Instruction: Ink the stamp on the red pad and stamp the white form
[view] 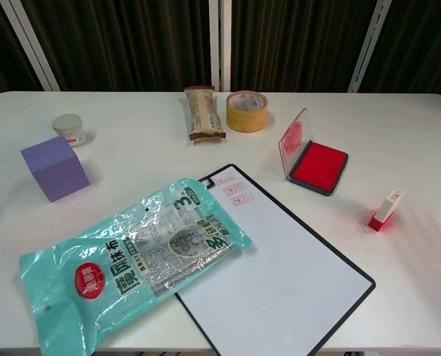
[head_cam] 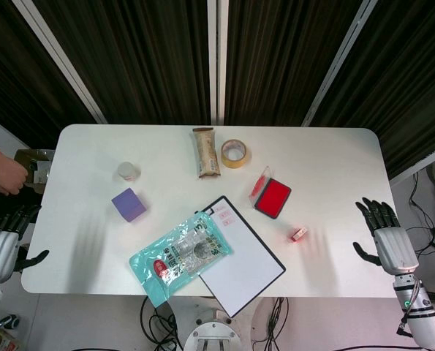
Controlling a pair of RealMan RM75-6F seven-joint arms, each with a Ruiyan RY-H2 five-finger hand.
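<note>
Stamp point(head_cam: 299, 234) stands alone on the table point(head_cam: 334, 168), a small white-and-red block tilted a little, with faint red smudges on the surface around its base; it is untouched, so nothing of the task looks done yet beyond some older red marks at the top of the form. Your right hand point(head_cam: 384, 232) waits off the right edge of the table, fingers spread and holding nothing, and the stamp lies toward the table's middle from it, clearly nearer to this hand than to the other. Your left hand point(head_cam: 1, 245) hangs beyond the far left edge, also empty with its fingers apart, well away from everything that matters. Take the stamp with the right. Its long axis runs roughly upright in the chest view, so you will probably want to close on its upper white part from above or from the side. From there the red pad point(head_cam: 273, 197), lid open, sits just past the stamp, farther from you and slightly inward, and the white form point(head_cam: 243, 259) on its clipboard lies beside the stamp on the inner side, partly covered by a teal bag of cleaning cloths.
</note>
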